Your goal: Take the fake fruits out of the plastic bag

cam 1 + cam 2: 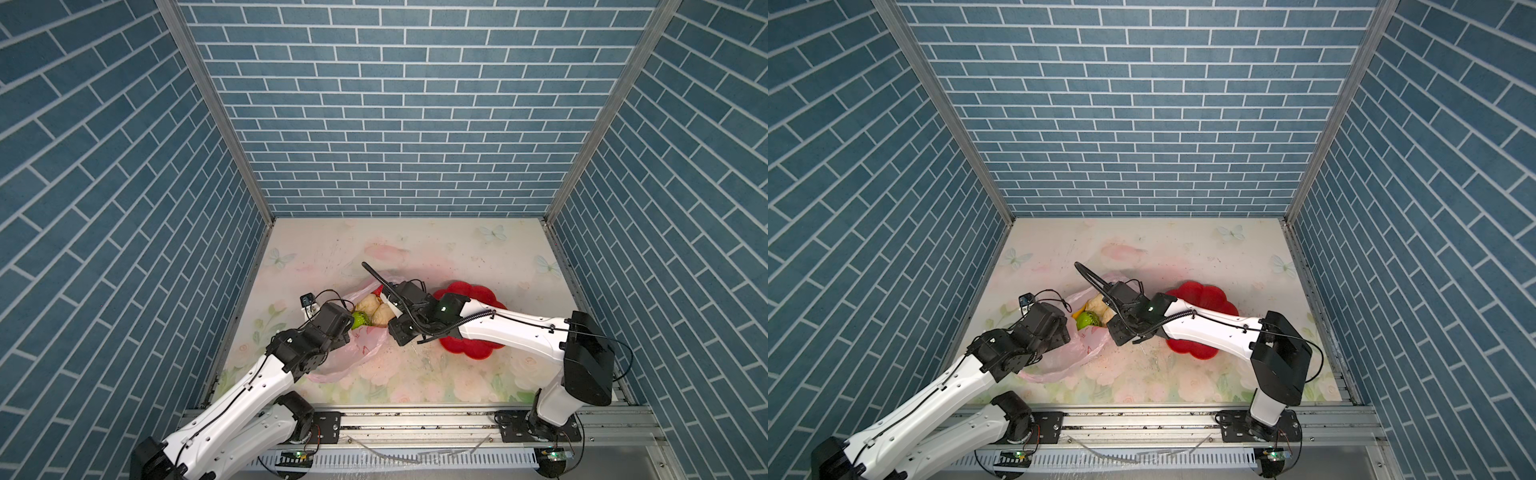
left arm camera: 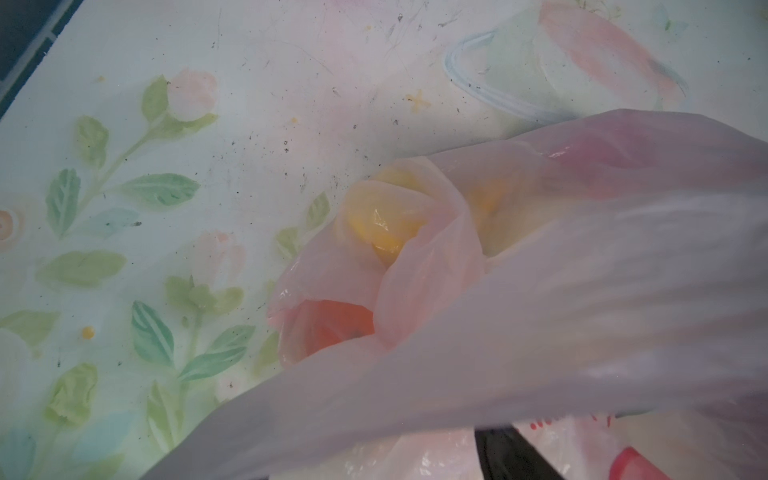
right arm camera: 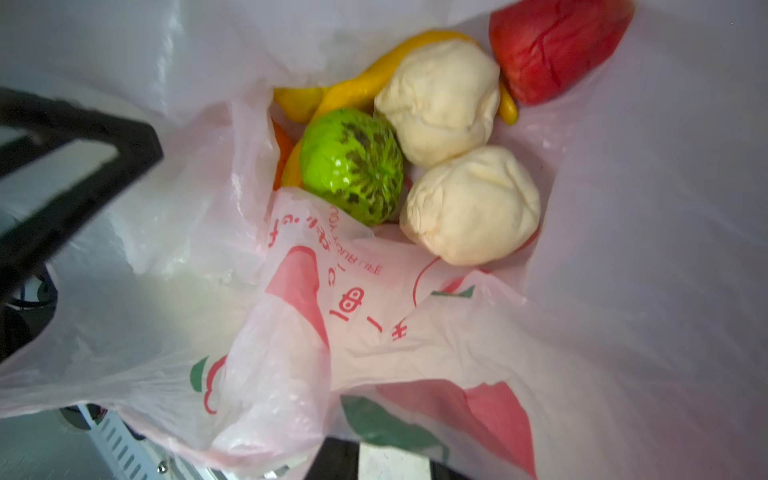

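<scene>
The plastic bag [image 1: 357,349] lies left of centre on the surface [image 1: 457,257], mouth open. Inside are the fake fruits [image 3: 469,208]: a green bumpy ball [image 3: 353,166], 2 cream balls [image 3: 440,99], a banana [image 3: 361,87] and a red berry [image 3: 552,45]. The left pincer [image 1: 348,327] and right pincer [image 1: 390,318] are at the bag's mouth. The left one is spread, and the right one is slightly open.

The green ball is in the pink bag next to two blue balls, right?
No. The two balls next to the green ball are cream, not blue. The right wrist view shows all three lying in the pink bag.
</scene>
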Tool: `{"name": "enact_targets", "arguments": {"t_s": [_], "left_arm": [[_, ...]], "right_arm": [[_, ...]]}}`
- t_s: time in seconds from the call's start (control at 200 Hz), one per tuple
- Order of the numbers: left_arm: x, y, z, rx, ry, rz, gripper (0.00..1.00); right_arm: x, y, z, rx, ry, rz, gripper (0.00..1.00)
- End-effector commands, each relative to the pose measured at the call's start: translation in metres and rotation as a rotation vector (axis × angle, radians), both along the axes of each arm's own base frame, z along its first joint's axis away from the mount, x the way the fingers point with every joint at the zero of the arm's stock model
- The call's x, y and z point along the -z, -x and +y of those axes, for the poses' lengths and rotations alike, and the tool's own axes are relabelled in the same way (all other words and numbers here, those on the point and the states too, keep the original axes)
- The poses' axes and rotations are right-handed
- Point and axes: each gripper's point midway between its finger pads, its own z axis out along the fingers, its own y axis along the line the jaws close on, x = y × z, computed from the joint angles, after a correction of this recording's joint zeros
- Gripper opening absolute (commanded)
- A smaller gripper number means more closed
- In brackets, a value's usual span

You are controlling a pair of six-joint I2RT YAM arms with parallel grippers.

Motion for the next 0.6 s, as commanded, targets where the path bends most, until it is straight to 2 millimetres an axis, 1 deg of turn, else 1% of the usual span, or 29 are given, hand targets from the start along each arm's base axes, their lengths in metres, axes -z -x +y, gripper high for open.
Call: {"name": "enact_targets", "arguments": {"t_s": [0.0, 0.075, 0.125, 0.21, 0.28, 0.31, 0.37, 0.465, 0.53, 0.595], "left_arm": [[0.01, 0.008, 0.004, -0.005, 0.009, 0.015, 0.78], [0.012, 0.01, 0.007, -0.011, 0.008, 0.017, 0.78], [0.011, 0.01, 0.007, -0.008, 0.005, 0.011, 0.78], [0.008, 0.007, 0.006, 0.001, 0.001, 0.002, 0.78], [0.009, 0.007, 0.005, 0.007, -0.004, 0.009, 0.78], [0.009, 0.007, 0.005, 0.009, -0.005, 0.011, 0.78], [0.011, 0.008, 0.004, 0.014, -0.003, 0.015, 0.78], [0.01, 0.008, 0.006, 0.01, -0.001, 0.003, 0.78], [0.002, 0.003, 0.007, 0.006, -0.012, -0.027, 0.79], [-0.007, -0.002, 0.005, 0.026, -0.029, -0.036, 0.79]], "right_arm": [[-0.009, -0.015, 0.008, 0.031, 0.021, -0.055, 0.34], [-0.013, -0.018, 0.009, 0.039, 0.028, -0.064, 0.35], [-0.016, -0.017, 0.007, 0.039, 0.033, -0.066, 0.36], [-0.02, -0.012, -0.001, 0.043, 0.038, -0.06, 0.35], [-0.016, -0.004, -0.006, 0.038, 0.035, -0.024, 0.32], [-0.013, 0.0, -0.008, 0.034, 0.035, -0.004, 0.31], [0.0, 0.008, -0.016, 0.043, 0.048, 0.035, 0.29], [0.029, 0.022, -0.033, 0.062, 0.071, 0.095, 0.26], [0.047, 0.031, -0.046, 0.077, 0.086, 0.127, 0.26], [0.055, 0.038, -0.059, 0.091, 0.106, 0.138, 0.26]]}}
